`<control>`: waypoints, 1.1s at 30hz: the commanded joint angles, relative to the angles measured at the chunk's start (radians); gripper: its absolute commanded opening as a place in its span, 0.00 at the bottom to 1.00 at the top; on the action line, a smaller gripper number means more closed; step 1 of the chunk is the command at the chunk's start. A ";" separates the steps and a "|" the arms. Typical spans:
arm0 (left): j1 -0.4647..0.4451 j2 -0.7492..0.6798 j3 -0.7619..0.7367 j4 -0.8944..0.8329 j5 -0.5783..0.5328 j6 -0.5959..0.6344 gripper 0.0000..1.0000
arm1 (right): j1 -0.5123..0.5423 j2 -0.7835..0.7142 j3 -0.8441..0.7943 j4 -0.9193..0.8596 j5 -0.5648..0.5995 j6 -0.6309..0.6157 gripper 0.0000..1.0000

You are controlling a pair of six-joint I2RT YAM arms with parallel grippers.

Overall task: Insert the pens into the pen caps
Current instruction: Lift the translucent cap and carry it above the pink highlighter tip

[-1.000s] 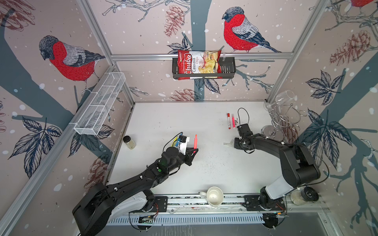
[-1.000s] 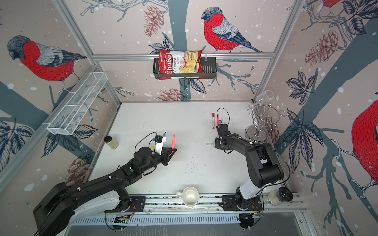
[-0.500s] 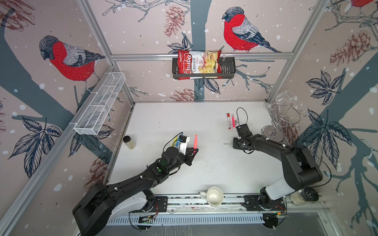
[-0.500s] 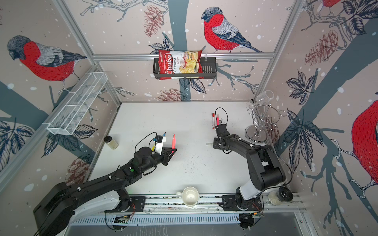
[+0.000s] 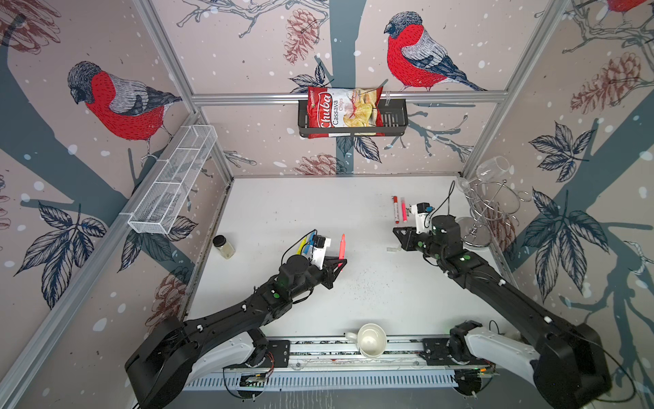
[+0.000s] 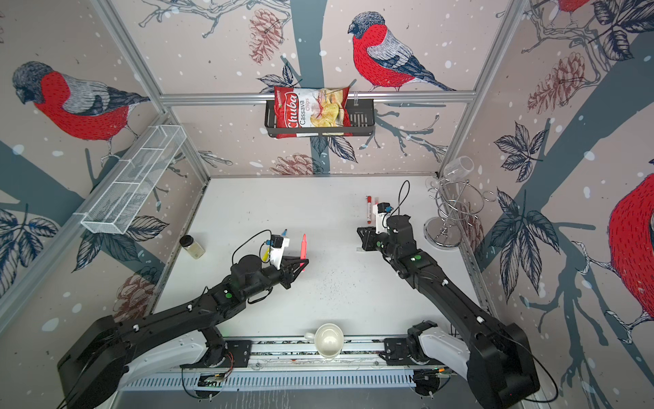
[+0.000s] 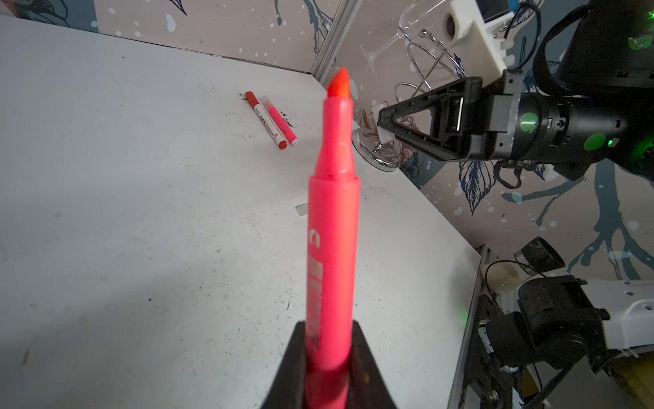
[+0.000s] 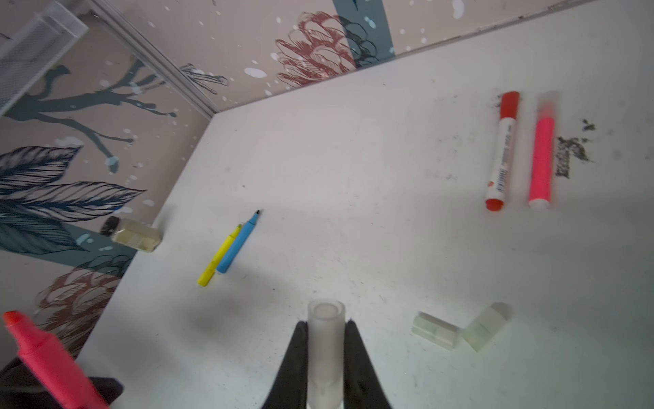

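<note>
My left gripper (image 7: 327, 354) is shut on a pink pen (image 7: 332, 230), which stands upright with its bare tip pointing up; both top views show this pen (image 5: 341, 246) (image 6: 303, 248) mid-table. My right gripper (image 8: 325, 329) is shut on a translucent pen cap (image 8: 325, 336), open end outward, held above the table right of the pen (image 5: 396, 232). Two loose caps (image 8: 435, 329) (image 8: 485, 327) lie below it. A yellow pen (image 8: 221, 256) and a blue pen (image 8: 237, 244) lie together, uncapped. A capped red-white marker (image 5: 395, 209) and a capped pink pen (image 5: 403, 209) lie at the back.
A small jar (image 5: 223, 246) stands near the left wall. A white cup (image 5: 369, 340) sits at the front rail. A wire glass rack (image 5: 490, 209) fills the back right corner. A mesh basket (image 5: 173, 184) and a chips bag (image 5: 345, 111) hang on the walls.
My right gripper has shifted a little to the left and risen with the cap. The left arm and its pink pen have moved slightly to the right.
</note>
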 commanded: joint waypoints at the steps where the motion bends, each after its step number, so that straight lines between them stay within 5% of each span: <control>1: -0.032 0.012 0.010 0.104 0.008 -0.024 0.03 | 0.000 -0.048 -0.026 0.192 -0.155 0.068 0.13; 11: -0.169 0.193 0.078 0.246 -0.010 -0.045 0.02 | 0.052 -0.079 -0.111 0.565 -0.322 0.231 0.15; 33: -0.190 0.251 0.118 0.304 0.020 -0.066 0.02 | 0.143 -0.035 -0.154 0.727 -0.298 0.256 0.13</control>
